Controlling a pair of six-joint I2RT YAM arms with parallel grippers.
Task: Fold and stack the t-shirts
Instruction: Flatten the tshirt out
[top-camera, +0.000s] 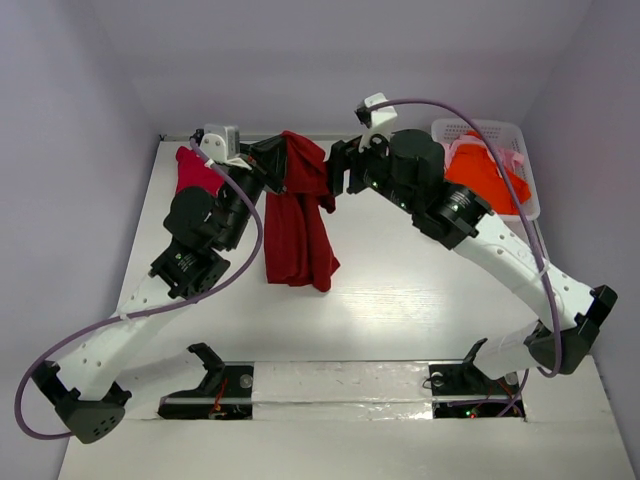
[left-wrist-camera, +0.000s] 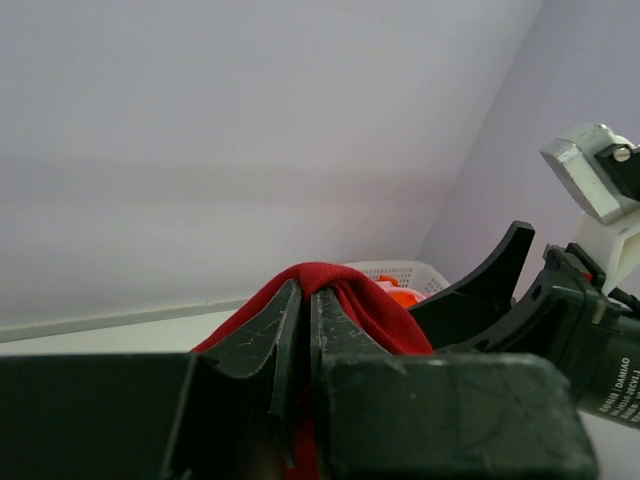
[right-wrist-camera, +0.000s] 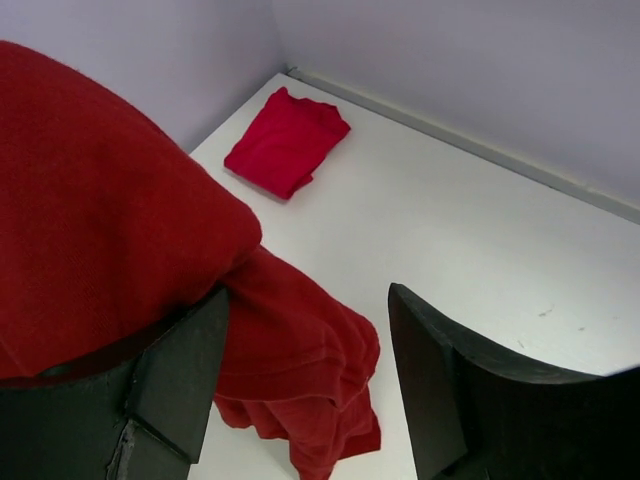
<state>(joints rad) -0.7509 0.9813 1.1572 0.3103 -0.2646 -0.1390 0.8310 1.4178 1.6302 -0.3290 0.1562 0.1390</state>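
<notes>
Large dark red cloth t-shirt (top-camera: 298, 225) hung bunched above the far middle of the white table (top-camera: 420, 300), its upper folds gathered in a dark lump and its lower part trailing down onto the tabletop in a loose, crumpled column. The left gripper (top-camera: 272, 168) was clamped shut on the top of the dark red t-shirt, and in the left wrist view the cloth humped over its closed black fingers (left-wrist-camera: 285, 325). The right gripper (top-camera: 338, 178) stood just beside the garment with its jaws wide apart and nothing between them; in its own wrist view the red cloth draped over the outer side of one finger (right-wrist-camera: 180, 375) and the other finger was bare. A crimson-pink cloth t-shirt (top-camera: 195, 170), folded into a neat flat packet, lay in the far left corner of the table, well apart from the hanging one. A bright orange cloth t-shirt (top-camera: 485, 178) and a pale pink cloth t-shirt (top-camera: 515, 158) sat heaped in a white plastic lattice basket (top-camera: 480, 127) at the far right. On the right arm's black motor housing (left-wrist-camera: 590, 350) the word "DAMIAO" could be read; the lettering beside it was too small to make out.
</notes>
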